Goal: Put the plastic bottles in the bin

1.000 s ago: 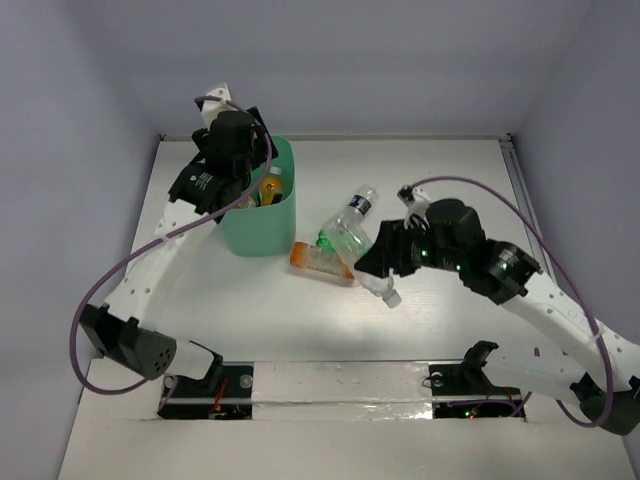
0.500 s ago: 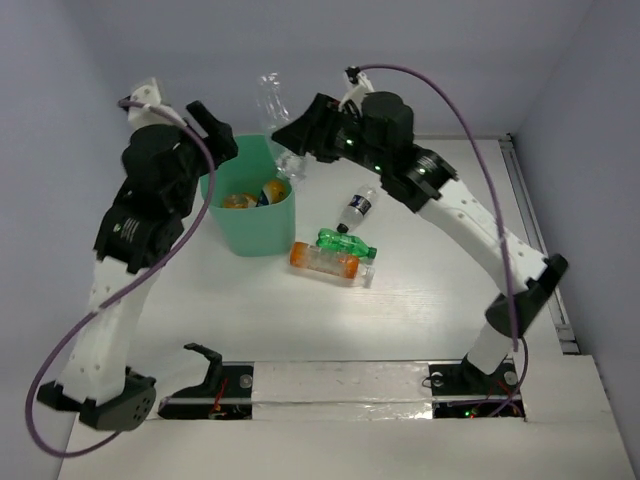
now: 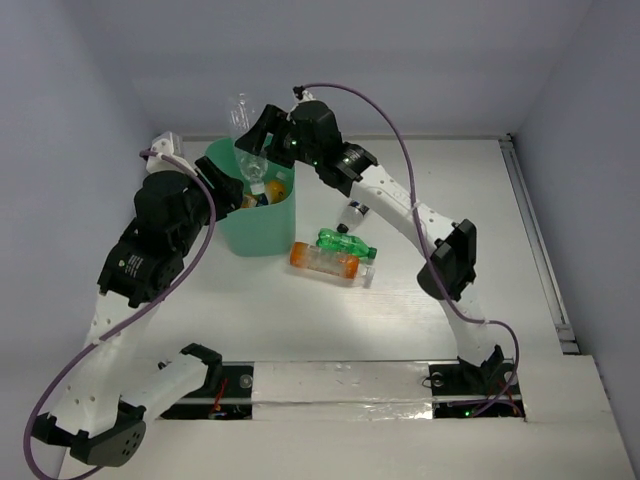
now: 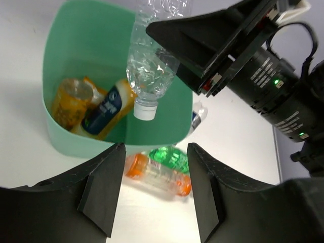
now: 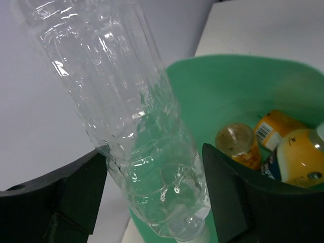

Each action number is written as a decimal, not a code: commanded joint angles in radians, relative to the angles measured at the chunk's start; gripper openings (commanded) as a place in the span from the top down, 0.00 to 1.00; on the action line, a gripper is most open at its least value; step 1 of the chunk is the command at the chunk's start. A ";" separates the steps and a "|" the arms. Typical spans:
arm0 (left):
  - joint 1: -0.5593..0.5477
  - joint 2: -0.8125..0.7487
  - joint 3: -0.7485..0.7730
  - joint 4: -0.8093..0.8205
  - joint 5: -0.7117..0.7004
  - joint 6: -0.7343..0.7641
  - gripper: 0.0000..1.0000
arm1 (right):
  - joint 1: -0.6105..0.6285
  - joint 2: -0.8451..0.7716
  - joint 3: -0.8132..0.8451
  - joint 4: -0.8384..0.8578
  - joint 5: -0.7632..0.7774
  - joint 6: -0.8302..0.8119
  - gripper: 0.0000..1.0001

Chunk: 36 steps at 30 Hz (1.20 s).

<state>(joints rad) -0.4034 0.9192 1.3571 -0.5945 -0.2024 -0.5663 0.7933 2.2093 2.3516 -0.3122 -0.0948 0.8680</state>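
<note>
Top external: right claw (image 3: 258,150) was pinching a clear bottle (image 3: 241,112) cap-down over the bin (image 3: 262,228), upper left of centre. Step in hand looked like the drop. Cap appeared to sit inside the rim, so the next move probably needed only the fingers released. Left claw (image 4: 152,195) was spread, empty, near the bin. Orange bottle (image 3: 322,262), green bottle (image 3: 345,243) and dark-labelled bottle (image 3: 352,212) lay on the bench (image 3: 440,170), right of the bin.
</note>
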 commanded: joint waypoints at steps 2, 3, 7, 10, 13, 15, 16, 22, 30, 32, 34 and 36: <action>0.005 -0.020 -0.021 0.028 0.070 -0.021 0.52 | 0.015 -0.155 -0.110 0.097 0.017 -0.047 0.17; 0.005 -0.016 -0.019 0.030 0.075 -0.021 0.52 | 0.015 -0.163 -0.118 0.093 0.018 -0.058 0.15; -0.005 -0.008 -0.007 0.067 0.106 -0.006 0.52 | 0.015 -0.209 -0.129 0.064 0.046 -0.116 0.06; -0.106 0.016 0.013 0.108 0.100 0.042 0.50 | 0.015 -0.282 -0.170 0.087 0.073 -0.135 0.03; -0.281 0.075 0.053 0.094 -0.030 0.072 0.50 | -0.011 -0.368 -0.230 0.078 0.092 -0.144 0.11; -0.343 0.121 0.059 0.093 -0.084 0.060 0.52 | -0.048 -0.443 -0.316 0.081 0.154 -0.147 0.52; -0.389 0.138 0.039 0.101 -0.086 0.043 0.56 | -0.064 -0.538 -0.442 0.091 0.167 -0.147 0.71; -0.471 0.314 -0.015 0.199 -0.105 0.002 0.82 | -0.226 -0.902 -0.966 0.130 0.130 -0.158 1.00; -0.489 0.776 0.331 0.180 -0.077 0.127 0.72 | -0.246 -1.431 -1.507 -0.129 0.317 -0.106 1.00; -0.489 0.922 0.472 0.142 -0.084 0.146 0.53 | -0.255 -1.508 -1.572 -0.188 0.334 -0.072 1.00; -0.474 1.015 0.569 0.112 -0.100 0.167 0.38 | -0.255 -1.617 -1.647 -0.252 0.314 -0.054 1.00; -0.460 1.149 0.722 0.061 -0.095 0.172 0.26 | -0.255 -1.724 -1.686 -0.304 0.271 -0.028 0.97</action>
<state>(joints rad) -0.8848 1.9846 1.9305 -0.4736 -0.2768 -0.4404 0.5423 0.5987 0.7044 -0.5148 0.1761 0.7895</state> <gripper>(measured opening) 0.705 0.015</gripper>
